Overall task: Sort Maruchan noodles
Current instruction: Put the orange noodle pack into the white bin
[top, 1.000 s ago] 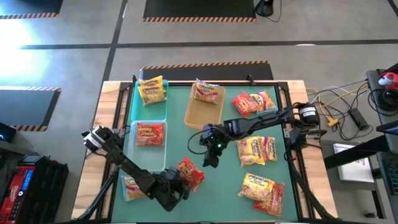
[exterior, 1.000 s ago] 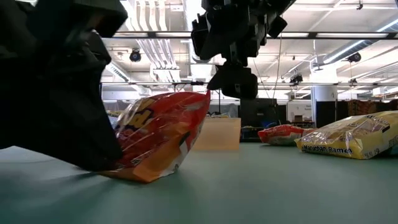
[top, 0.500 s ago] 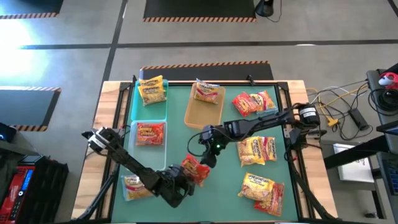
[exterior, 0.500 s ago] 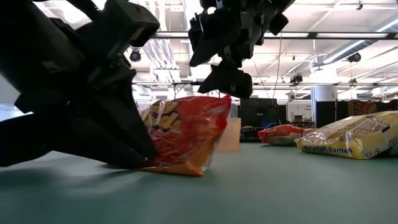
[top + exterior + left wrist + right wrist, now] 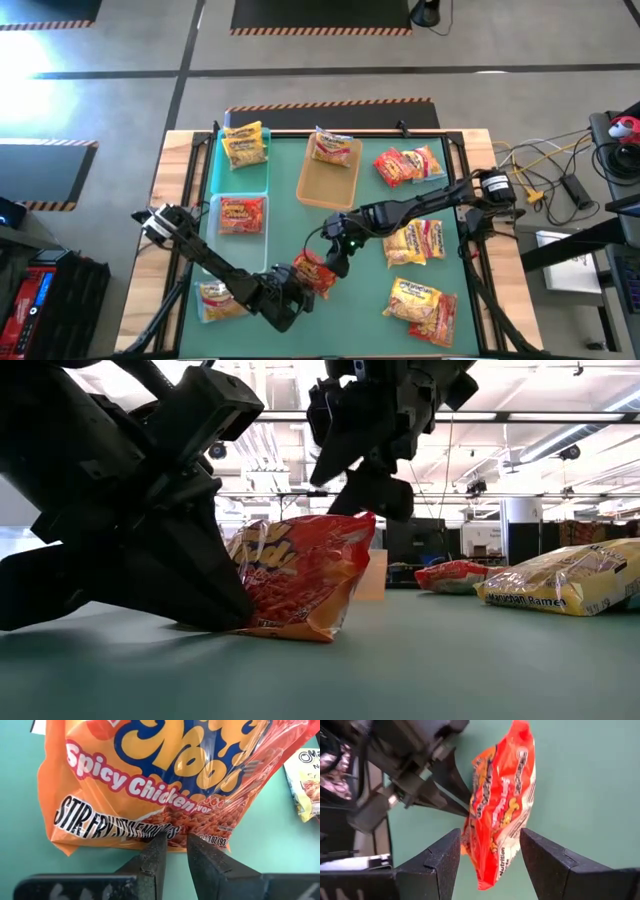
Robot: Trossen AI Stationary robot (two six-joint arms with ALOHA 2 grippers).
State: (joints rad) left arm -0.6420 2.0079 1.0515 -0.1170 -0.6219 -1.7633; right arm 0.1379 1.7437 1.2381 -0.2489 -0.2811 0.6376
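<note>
An orange-and-red Maruchan packet (image 5: 312, 272) stands on edge near the table's near middle, also seen in the low view (image 5: 300, 575). My left gripper (image 5: 288, 296) is beside it on its near-left side, shut on it. My right gripper (image 5: 338, 262) hovers open just above and to the right of the packet's top (image 5: 520, 735). Its fingers (image 5: 445, 857) stand apart on either side without touching. Other packets lie in the trays and on the table's right side. My left gripper pinches the packet's sealed edge below the printing (image 5: 175, 837) between its two fingers (image 5: 155, 852). It comes in low and slanting from the table's near-left. The packet stands nearly upright, leaning a little, with its lower edge (image 5: 300, 632) on the table.
A teal tray (image 5: 212, 160) at the far left holds a yellow packet (image 5: 245, 147), and a red one (image 5: 240, 213) lies just nearer. A tan tray (image 5: 320, 185) holds another packet. One packet (image 5: 215, 298) lies near-left. Several packets (image 5: 412, 240) lie on the right half.
My left gripper has pushed the packet a little toward the right and tipped it from a low lean to nearly upright. My right gripper has moved toward the near edge and down, closing in over the packet's top, and stays open.
</note>
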